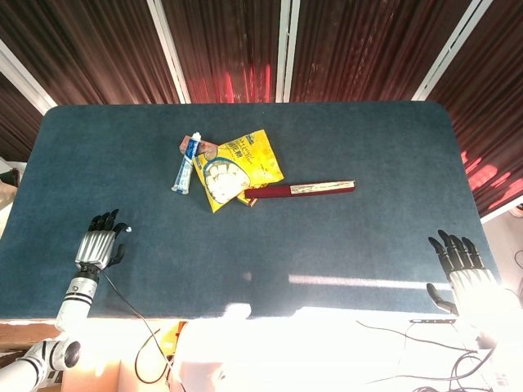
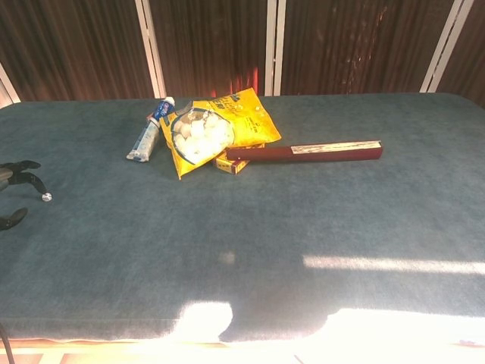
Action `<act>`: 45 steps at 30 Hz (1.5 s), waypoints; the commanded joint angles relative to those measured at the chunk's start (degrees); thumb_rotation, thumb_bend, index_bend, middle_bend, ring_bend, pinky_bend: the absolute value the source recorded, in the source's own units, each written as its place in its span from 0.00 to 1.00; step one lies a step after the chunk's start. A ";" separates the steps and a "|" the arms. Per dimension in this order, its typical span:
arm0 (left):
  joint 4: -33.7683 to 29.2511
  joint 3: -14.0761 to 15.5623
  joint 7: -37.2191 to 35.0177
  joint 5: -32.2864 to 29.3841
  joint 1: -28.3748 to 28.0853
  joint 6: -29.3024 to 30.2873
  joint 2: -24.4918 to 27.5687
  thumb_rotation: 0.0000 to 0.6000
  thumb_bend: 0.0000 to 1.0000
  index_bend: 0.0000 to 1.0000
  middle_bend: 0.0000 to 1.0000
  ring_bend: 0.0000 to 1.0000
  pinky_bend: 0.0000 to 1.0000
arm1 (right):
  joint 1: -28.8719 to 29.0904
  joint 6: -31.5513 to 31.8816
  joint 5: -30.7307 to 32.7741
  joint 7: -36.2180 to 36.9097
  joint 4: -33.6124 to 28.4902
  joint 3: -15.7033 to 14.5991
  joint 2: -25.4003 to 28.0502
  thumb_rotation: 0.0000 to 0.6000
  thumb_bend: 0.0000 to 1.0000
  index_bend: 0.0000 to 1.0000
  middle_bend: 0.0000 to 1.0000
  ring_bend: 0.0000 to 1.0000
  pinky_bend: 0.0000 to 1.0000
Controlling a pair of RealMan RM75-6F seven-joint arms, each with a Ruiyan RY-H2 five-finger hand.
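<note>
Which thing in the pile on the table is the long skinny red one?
The dark red box, lying flat to the right of the yellow snack bag. The toothpaste tube is white and blue, and shorter.

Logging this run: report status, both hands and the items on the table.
Left robot hand open, low at near-left edge. Right robot hand open, near-right corner. Yellow snack bag, tube, dark red box clustered mid-table, untouched. Small white ball between left hand and cluster.

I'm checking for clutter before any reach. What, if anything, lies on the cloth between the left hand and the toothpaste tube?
A small white ball lies between the left hand and the toothpaste tube. The yellow snack bag lies beside the tube, on its far side.
</note>
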 commanded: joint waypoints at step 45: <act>-31.67 10.40 -0.10 14.25 16.87 28.45 18.88 1.00 0.42 0.04 0.00 0.00 0.09 | -0.87 1.08 0.01 -1.09 -0.27 -0.06 -0.23 1.00 0.29 0.00 0.00 0.00 0.00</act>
